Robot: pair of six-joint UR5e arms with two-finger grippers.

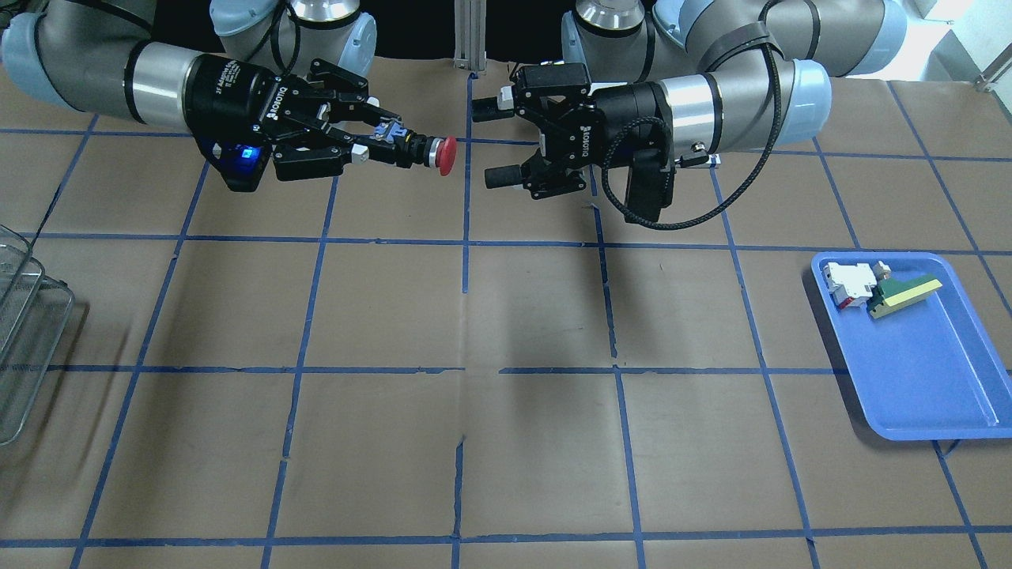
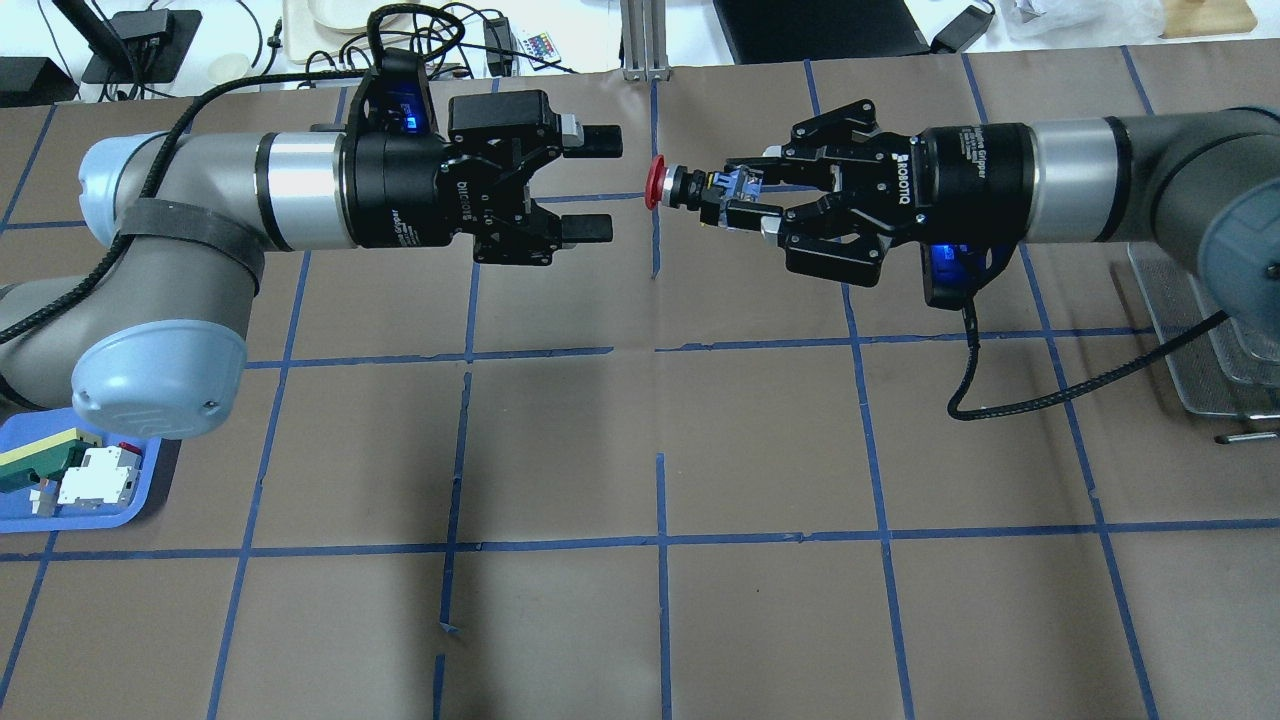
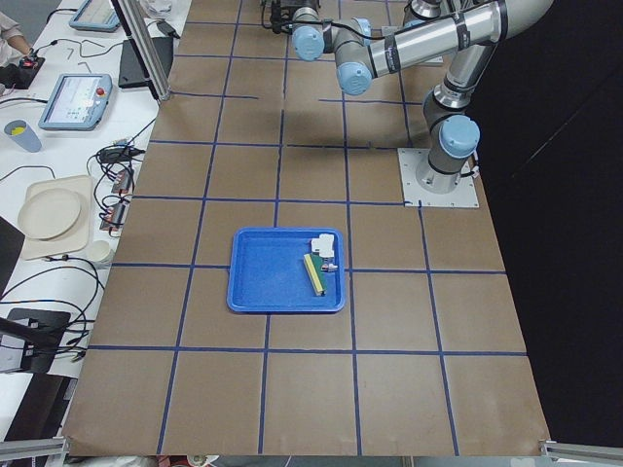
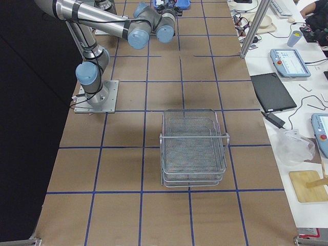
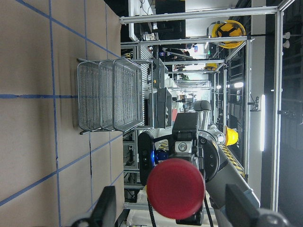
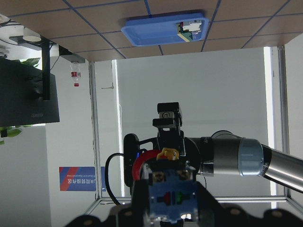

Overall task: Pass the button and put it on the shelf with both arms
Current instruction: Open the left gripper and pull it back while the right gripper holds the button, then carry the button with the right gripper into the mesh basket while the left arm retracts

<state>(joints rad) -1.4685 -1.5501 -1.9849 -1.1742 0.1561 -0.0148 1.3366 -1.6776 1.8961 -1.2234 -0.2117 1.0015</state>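
Right gripper [image 2: 745, 200]: clamped on the clear-bluish base block of the button [image 2: 690, 187], in mid-air over the tabletop [image 2: 560, 450], near the centre line. Button long axis level, in line with the right forearm. Red cap outward, aimed straight at the left gripper [image 2: 600, 185].

Left gripper: jaws spread wide, nothing between them, just off the cap and not touching. In the left wrist view, cap sitting about midway between the two fingertips.

Shelf [image 4: 193, 154]: on the right arm's side of the tabletop, well apart from the button, back past the right wrist rather than ahead of the cap. Blue tray [image 1: 925, 379] on the opposite, left-arm side, with white-and-red block [image 1: 847, 283] and green-and-yellow piece [image 1: 905, 294] in it.

Judged stage: pass as good as made, button with the shelf-side arm. Likely next: draw back from the left gripper along the button's axis, then swing toward the shelf. Possible snag: cap clipping a left fingertip on a sideways exit.
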